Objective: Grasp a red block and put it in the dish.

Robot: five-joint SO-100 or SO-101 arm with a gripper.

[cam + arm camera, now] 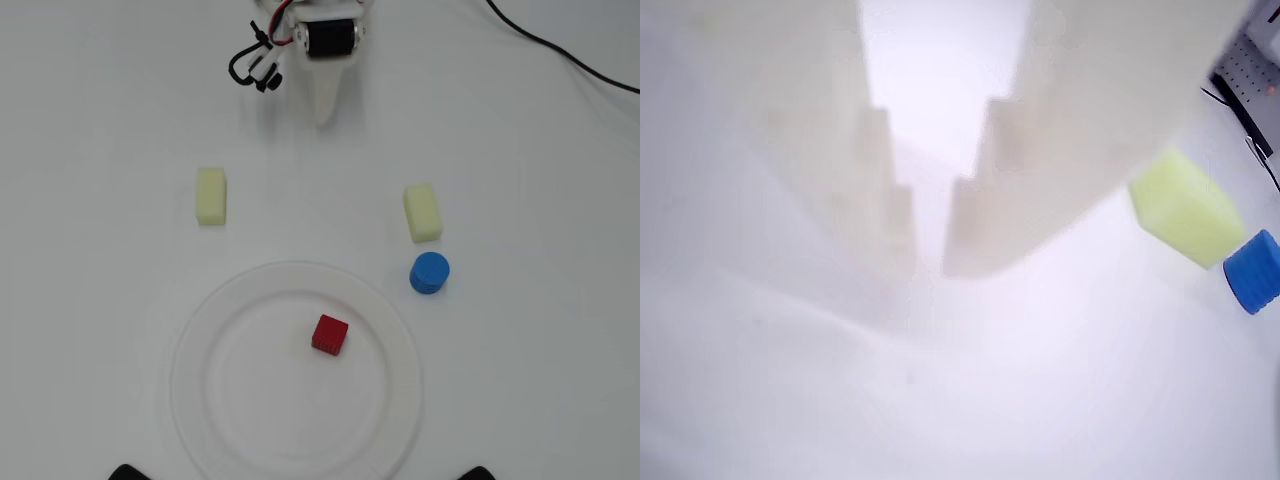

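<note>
The red block point(329, 333), a small red cube, lies inside the dish point(250, 400), a large round white plate, a little right of its middle in the overhead view. My gripper point(323, 112) is at the top of that view, well away from the dish, and its white fingers come together in a single point. In the wrist view the gripper point(930, 265) shows two white fingers with only a thin slit between them and nothing held. The red block and the dish are out of the wrist view.
Two pale yellow oblong blocks point(211, 195) point(422, 212) lie above the dish; one also shows in the wrist view point(1185, 215). A blue cylinder point(429, 273) point(1253, 272) stands by the dish's upper right rim. A black cable point(560, 55) crosses the top right.
</note>
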